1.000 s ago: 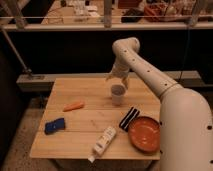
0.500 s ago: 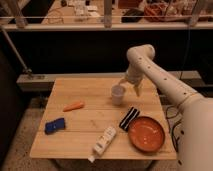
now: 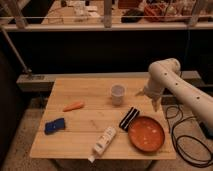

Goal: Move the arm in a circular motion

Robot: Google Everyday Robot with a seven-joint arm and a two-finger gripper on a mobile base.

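Note:
The arm is thick, cream-white and jointed. It reaches in from the right edge, bends at a rounded elbow near the table's far right corner, and turns downward. Its small gripper hangs over the right side of the wooden table, just right of a white cup and beyond an orange bowl. Nothing shows in the gripper.
On the table lie an orange carrot, a blue sponge, a white bottle on its side and a black striped packet. A black cable runs on the floor at right. A dark counter with a rail stands behind.
The arm has swung steadily to the right, from above the cup to the table's right edge, and the gripper has come lower. The objects on the table have not moved.

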